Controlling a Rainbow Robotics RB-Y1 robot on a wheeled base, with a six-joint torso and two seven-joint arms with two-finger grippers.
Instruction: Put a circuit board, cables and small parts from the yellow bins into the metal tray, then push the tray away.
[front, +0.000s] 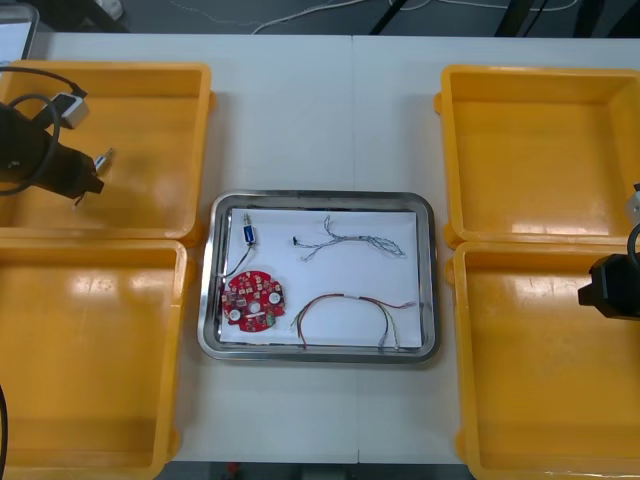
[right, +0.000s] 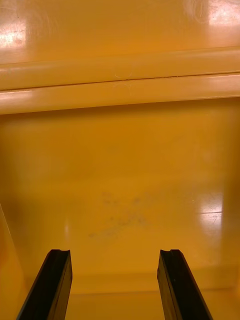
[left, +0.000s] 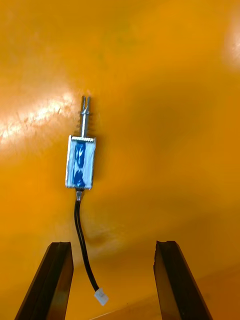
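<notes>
**Left gripper** (left: 114, 246) is hovering over the floor of the far left yellow bin (front: 150, 110). Its fingers (left: 55, 280) are standing apart, released and gripping nothing. A small metal part (left: 80, 162), wrapped in blue with a pin at its far end, is lying on the bin floor just ahead of the fingertips. Its black lead (left: 79, 235) is trailing back between the fingers, close to one of them, and ending in a white plug.

**Right gripper** (right: 116, 252) is waiting over the near right yellow bin (front: 530, 390). Its fingers are spread, with bare bin floor between them.

**Metal tray** (front: 425, 280), white inside, is sitting between the two grippers and well apart from both. It is holding:
- a round red circuit board (front: 252, 298)
- a second metal part (front: 247, 230)
- a twisted blue and white cable (front: 350, 240)
- a red and yellow cable (front: 350, 312)
</notes>
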